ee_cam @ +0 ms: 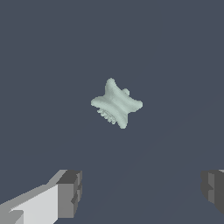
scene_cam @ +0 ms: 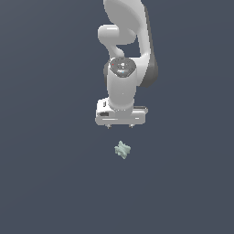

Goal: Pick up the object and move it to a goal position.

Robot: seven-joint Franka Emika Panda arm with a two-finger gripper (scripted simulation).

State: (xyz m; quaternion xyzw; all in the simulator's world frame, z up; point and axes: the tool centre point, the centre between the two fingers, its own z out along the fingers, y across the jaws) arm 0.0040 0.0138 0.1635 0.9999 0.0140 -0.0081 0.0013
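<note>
The object (scene_cam: 122, 150) is a small pale mint-green lumpy piece with a bumpy surface, lying on the dark grey floor below the white arm in the exterior view. It also shows in the wrist view (ee_cam: 116, 103), alone and apart from the fingers. My gripper (scene_cam: 119, 125) hangs above it with its two short fingertips spread wide, open and empty. In the wrist view the gripper (ee_cam: 142, 192) shows one grey finger pad (ee_cam: 70, 192) and the other pad (ee_cam: 213, 189) far apart, with the object beyond the gap between them.
A plain dark grey surface (scene_cam: 50, 173) fills both views. No other object, container or edge shows. The white arm (scene_cam: 125, 41) rises above the gripper in the exterior view.
</note>
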